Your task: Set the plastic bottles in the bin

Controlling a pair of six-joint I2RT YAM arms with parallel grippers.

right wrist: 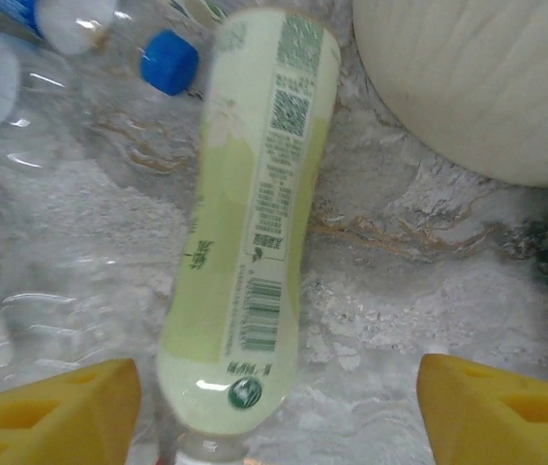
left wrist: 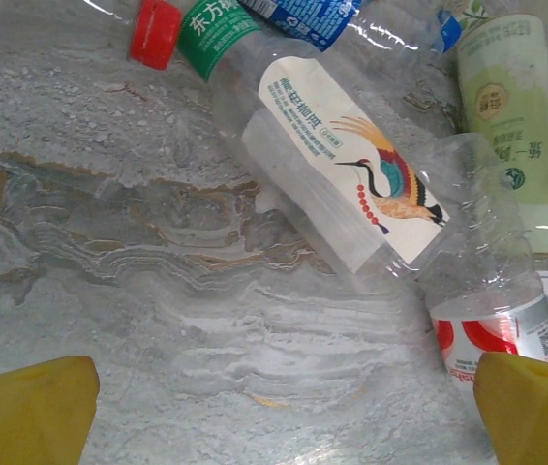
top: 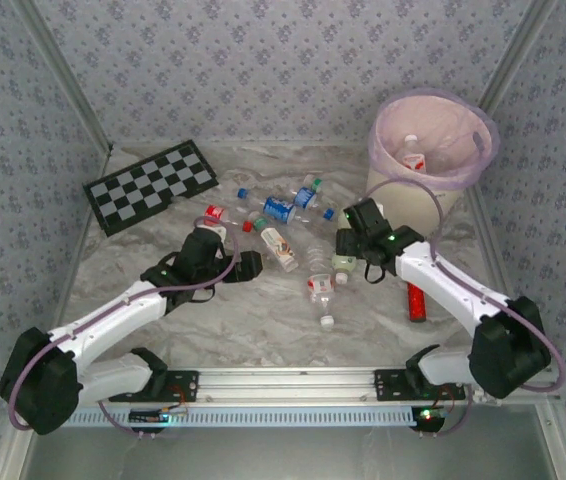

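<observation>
Yellow-fingered, the right gripper [right wrist: 276,387] moved part-open above one pale-green plastic bottle [right wrist: 255,213] printed with a barcode and small Chinese text, just left of the large cream bin [top: 413,200] with its pink liner. One red-labelled bottle [top: 413,157] lay inside the bin. Further left of the bin, the left gripper [left wrist: 284,397] hung wide open beside four clear bottles: a bird-pictured bottle [left wrist: 351,165], a red-capped bottle [left wrist: 218,29], a blue-labelled bottle [left wrist: 318,17] and a red-and-white-labelled bottle [left wrist: 492,334].

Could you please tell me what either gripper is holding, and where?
Nothing yet: the right gripper is above the pale-green plastic bottle, unclamped; the left gripper is open.
</observation>
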